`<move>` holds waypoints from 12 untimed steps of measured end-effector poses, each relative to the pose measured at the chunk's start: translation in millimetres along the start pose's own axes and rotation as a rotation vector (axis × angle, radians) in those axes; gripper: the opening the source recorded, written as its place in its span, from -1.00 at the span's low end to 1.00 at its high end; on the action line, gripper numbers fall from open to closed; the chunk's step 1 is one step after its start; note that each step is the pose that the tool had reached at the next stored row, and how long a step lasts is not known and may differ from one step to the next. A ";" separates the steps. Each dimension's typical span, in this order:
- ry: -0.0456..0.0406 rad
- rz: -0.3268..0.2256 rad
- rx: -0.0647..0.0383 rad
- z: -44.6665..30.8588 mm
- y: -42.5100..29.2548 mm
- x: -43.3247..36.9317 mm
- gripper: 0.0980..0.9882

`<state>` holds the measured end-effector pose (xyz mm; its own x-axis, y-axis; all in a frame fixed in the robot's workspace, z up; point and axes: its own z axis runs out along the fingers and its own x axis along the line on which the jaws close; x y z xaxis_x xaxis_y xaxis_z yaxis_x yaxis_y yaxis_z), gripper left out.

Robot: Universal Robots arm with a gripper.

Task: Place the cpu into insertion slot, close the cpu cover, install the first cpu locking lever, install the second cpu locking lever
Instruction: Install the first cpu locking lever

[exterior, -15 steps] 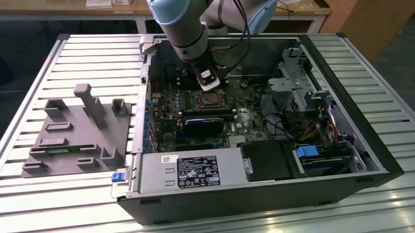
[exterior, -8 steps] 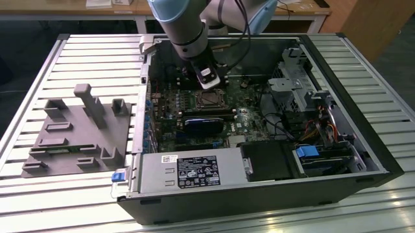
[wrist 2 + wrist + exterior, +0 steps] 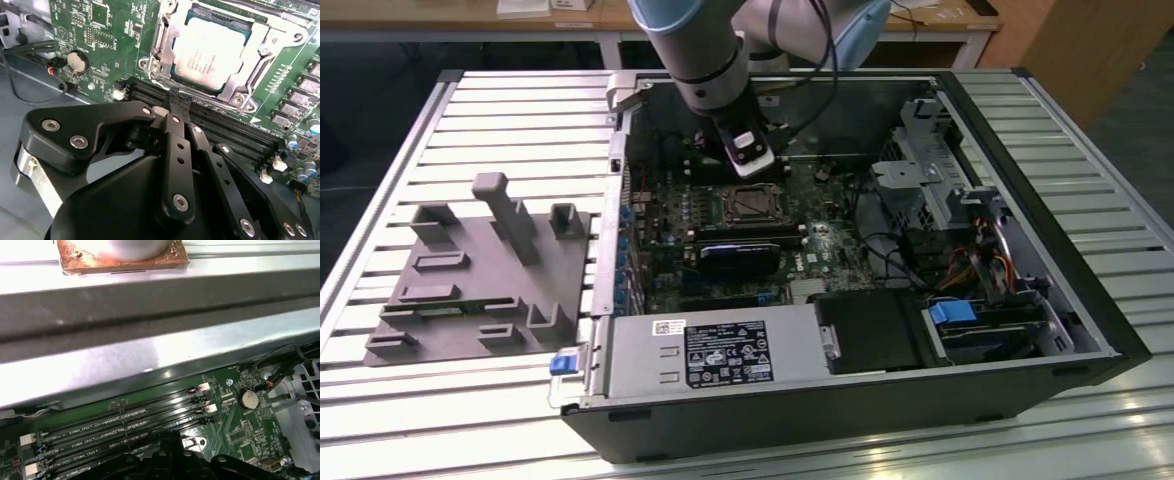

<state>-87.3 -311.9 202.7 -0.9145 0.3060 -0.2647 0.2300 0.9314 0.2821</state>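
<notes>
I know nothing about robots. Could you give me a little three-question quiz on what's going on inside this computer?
1. True or false: the cpu cover lies closed over the cpu.
2. The hand is nearest to: A the memory slots, B the power supply, C the drive cables.
3. Fill in: the grey rack stands on the exterior view's ____.
Key: 1 true; 2 A; 3 left.

a slatted metal table [image 3: 454, 420] carries two things: an open pc case [image 3: 854, 412], directly below the gripper [image 3: 758, 172], and a grey fixture plate [image 3: 454, 300], well apart from the gripper toward the exterior view's left.
</notes>
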 end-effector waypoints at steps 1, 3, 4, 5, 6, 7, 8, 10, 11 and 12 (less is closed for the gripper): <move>-0.0006 -0.001 0.002 -1.7 0.5 -0.5 -0.99; -0.0020 -0.003 0.008 -5.1 1.6 -1.5 -0.99; -0.0029 -0.004 0.011 -6.5 2.0 -1.9 -0.99; -0.0036 -0.005 0.014 -7.4 2.3 -2.3 -0.99; -0.0040 -0.005 0.016 -7.7 2.5 -2.6 -0.99; -0.0041 -0.006 0.017 -7.7 2.6 -2.7 -0.99; -0.0040 -0.006 0.018 -7.8 2.5 -2.7 -0.99; -0.0040 -0.006 0.018 -7.8 2.5 -2.7 -0.99; -0.0041 -0.006 0.018 -7.8 2.5 -2.7 -0.99; -0.0025 -0.006 0.018 -7.8 2.6 -2.8 -0.99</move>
<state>-86.7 -311.9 211.3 -0.9150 0.3011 -0.2686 0.2308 0.9366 0.2635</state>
